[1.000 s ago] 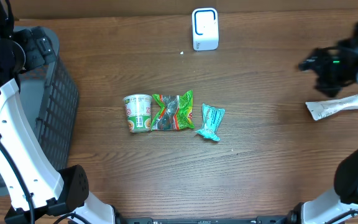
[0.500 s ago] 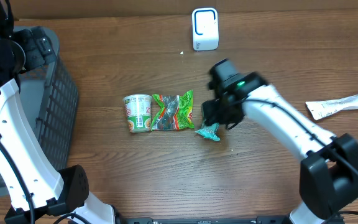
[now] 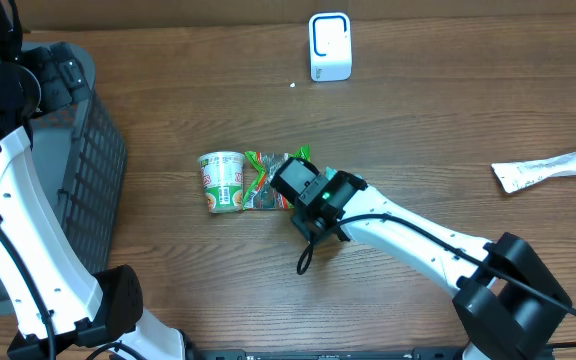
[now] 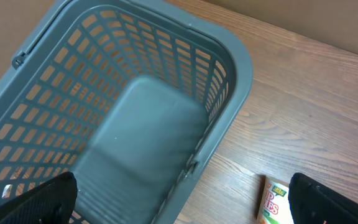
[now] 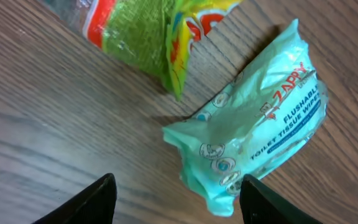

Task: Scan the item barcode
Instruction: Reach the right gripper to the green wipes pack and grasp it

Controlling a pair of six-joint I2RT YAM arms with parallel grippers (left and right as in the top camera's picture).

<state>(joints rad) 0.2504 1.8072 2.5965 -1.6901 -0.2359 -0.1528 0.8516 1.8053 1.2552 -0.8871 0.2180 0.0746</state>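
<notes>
Wipes pack point(image 5: 253, 134): a teal plastic packet printed "FLUSHABLE TOILET TISSUE WIPES". It lies flat on the wooden tabletop point(image 5: 55, 124), near the middle, and its long axis runs diagonally across the right wrist view. A corner of the green and yellow snack bag point(image 5: 135, 37) lies just beside the pack's upper left edge; whether the 2 touch cannot be told. In the overhead view the pack is hidden beneath the right arm.

Right hand point(image 5: 179, 199): poised directly above the pack with its 2 fingers spread apart. The crumpled lower end of the pack lies between the fingertips, nearer the one at the right of that view. Neither finger is seen to pinch it.

Left hand point(image 4: 185, 199): spread wide and holding nothing, it hangs over the grey slatted basket point(image 4: 229, 56). The basket stands at the left edge of the tabletop, and a bare floor shows through its open top.

Centre row in the overhead view, from left to right: the noodle cup point(image 3: 222, 181) lying on its side, the snack bag against it, then the wrist of the right arm, which covers the bag's right end.

Scanner point(image 3: 329, 46): a white unit standing at the far edge of the tabletop, well apart from the pack.

Tube point(image 3: 548, 168): white, lying flat near the right edge, well apart from the other goods.
</notes>
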